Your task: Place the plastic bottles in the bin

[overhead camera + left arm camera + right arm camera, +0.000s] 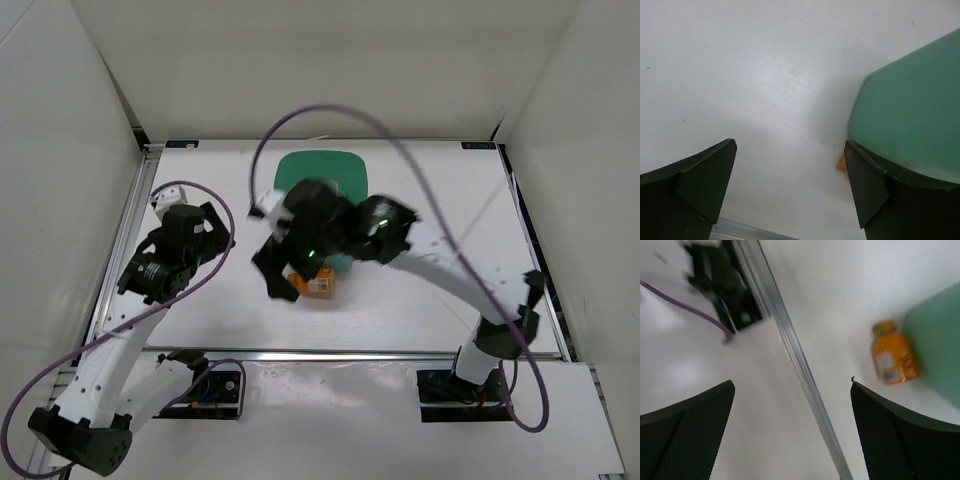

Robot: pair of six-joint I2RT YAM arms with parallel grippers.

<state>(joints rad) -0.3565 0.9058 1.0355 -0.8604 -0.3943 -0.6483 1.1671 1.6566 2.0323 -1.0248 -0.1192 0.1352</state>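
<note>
The mint-green bin (322, 172) stands at the back middle of the table, partly hidden by my right arm. It also shows in the left wrist view (910, 115) and in the right wrist view (937, 340). The stubby orange bottle (318, 283) lies on its side just in front of the bin; the right wrist view (893, 354) shows it next to the bin wall. My right gripper (272, 275) is open and empty, blurred, just left of the orange bottle. My left gripper (205, 228) is open and empty at the left. The other bottles are out of view.
A metal rail (790, 345) runs along the table's near edge. A purple cable (330, 110) arcs over the bin. White walls enclose the table on three sides.
</note>
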